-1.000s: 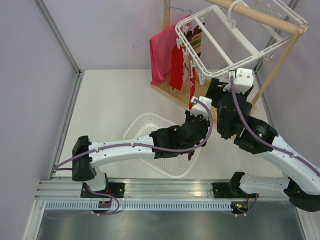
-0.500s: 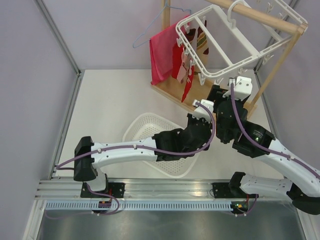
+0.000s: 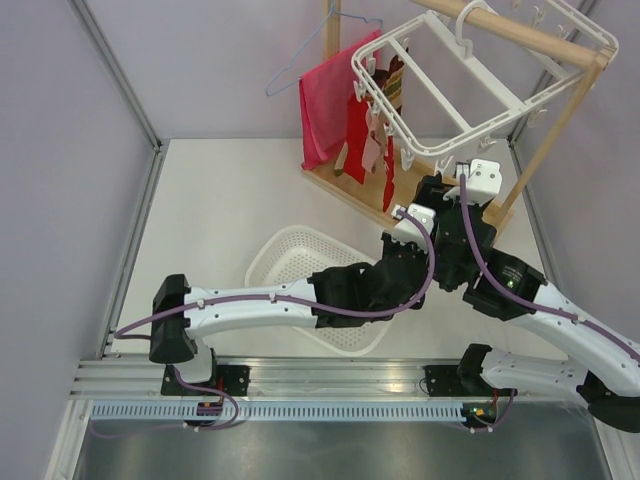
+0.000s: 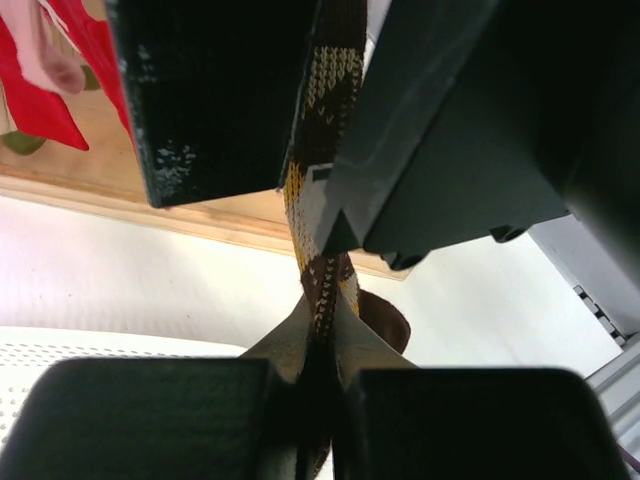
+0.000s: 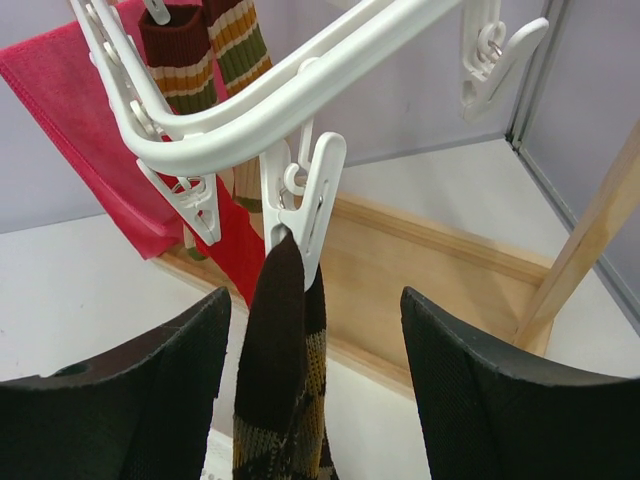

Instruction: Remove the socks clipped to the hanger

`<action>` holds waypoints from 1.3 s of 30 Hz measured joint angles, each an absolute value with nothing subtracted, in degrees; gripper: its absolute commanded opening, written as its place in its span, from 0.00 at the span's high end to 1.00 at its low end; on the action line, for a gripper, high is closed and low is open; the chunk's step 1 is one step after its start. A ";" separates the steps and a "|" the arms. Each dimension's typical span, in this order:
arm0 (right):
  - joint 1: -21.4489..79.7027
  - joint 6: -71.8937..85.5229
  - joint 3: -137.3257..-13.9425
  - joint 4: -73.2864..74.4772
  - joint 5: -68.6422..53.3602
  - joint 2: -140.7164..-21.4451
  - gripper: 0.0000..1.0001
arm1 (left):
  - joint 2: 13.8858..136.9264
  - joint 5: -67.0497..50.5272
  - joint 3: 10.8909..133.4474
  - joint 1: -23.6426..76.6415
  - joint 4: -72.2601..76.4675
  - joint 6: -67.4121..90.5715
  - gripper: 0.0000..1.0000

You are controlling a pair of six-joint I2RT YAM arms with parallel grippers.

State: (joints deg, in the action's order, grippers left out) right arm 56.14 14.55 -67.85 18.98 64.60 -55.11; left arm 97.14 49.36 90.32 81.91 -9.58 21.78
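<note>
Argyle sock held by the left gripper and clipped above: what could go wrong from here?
The clip bites the argyle sock; the left gripper, shut on it, might drag the tilted hanger off its wooden rod instead of freeing it. The sock could also slip from those fingers.

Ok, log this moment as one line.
left tool: shut on argyle sock | right tool: open, straddling sock | sock: in clip on hanger
</note>
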 measured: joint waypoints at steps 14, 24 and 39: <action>56.14 2.15 -63.68 5.50 65.47 -51.31 0.36 | 97.12 47.40 90.50 84.27 -8.38 23.00 0.98; 56.01 -2.94 -63.64 -1.08 66.04 -53.56 0.43 | 95.61 46.30 90.43 84.73 -8.95 24.23 0.98; 49.30 -5.08 -65.04 -2.26 64.47 -56.86 0.99 | 95.20 46.59 89.60 85.08 -9.89 26.48 0.98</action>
State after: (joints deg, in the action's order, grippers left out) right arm 49.30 -5.08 -65.04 -2.26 64.47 -56.86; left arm 95.20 46.59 89.60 85.08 -9.89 26.48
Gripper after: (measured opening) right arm 0.129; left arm 0.030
